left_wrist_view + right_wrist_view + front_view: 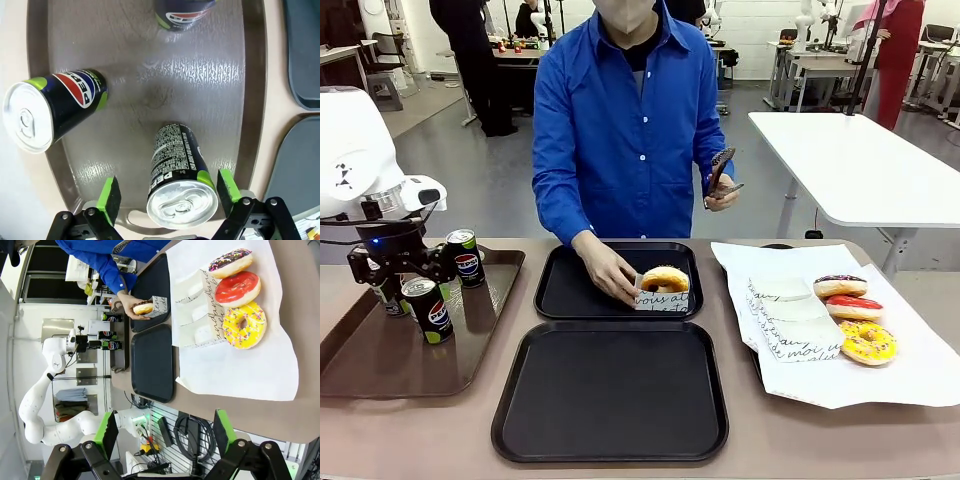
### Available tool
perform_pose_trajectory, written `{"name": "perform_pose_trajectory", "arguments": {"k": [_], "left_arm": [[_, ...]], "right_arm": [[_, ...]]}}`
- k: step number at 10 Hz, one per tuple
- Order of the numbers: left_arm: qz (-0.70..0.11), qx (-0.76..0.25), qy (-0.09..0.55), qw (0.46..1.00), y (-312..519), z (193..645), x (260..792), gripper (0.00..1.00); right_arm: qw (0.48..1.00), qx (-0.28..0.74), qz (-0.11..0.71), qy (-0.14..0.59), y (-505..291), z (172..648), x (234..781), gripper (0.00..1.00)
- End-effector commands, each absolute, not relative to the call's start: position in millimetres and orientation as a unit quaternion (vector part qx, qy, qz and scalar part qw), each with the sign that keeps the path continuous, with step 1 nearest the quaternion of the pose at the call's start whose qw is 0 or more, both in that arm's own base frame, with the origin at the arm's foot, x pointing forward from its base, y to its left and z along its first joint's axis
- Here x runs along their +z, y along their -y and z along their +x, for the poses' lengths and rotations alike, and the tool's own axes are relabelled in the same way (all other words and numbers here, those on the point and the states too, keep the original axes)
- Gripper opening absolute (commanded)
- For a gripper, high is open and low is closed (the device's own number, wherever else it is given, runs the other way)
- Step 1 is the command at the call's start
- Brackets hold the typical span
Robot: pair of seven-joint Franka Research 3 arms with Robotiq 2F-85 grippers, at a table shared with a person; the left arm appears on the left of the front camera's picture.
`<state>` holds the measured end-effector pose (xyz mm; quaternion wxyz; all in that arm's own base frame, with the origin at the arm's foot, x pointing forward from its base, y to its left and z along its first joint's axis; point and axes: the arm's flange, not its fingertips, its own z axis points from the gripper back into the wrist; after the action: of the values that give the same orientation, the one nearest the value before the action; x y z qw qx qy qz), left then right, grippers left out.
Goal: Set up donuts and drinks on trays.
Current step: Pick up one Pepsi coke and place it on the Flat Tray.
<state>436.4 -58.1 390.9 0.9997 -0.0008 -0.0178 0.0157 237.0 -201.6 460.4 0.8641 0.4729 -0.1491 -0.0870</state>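
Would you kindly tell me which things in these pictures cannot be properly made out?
Front view: the left-hand can on the brown tray is partly hidden behind the left gripper.
Left wrist view: the far can is cut off by the top edge.
Front view: the dark item in the person's raised hand is too small to identify.
Front view: the white paper covers whatever the dark edge beside it belongs to.

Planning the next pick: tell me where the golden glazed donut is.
Front view: the golden donut sits on the far black tray, right side, the person's hand on its sleeve.
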Motion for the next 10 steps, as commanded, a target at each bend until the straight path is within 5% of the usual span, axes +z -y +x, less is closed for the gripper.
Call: {"name": "perform_pose_trajectory", "arguments": {"k": [1,10], "left_arm": [[-0.014,0.035,0.005,0.999,60.6,438.8,388.5,1.0],[-0.033,0.028,-0.005,0.999,64.4,441.6,392.0,0.21]], "right_arm": [[0.864,-0.087,0.473,0.148,200.1,234.4,457.6,1.0],[0.864,-0.087,0.473,0.148,200.1,234.4,457.6,1.0]]}}
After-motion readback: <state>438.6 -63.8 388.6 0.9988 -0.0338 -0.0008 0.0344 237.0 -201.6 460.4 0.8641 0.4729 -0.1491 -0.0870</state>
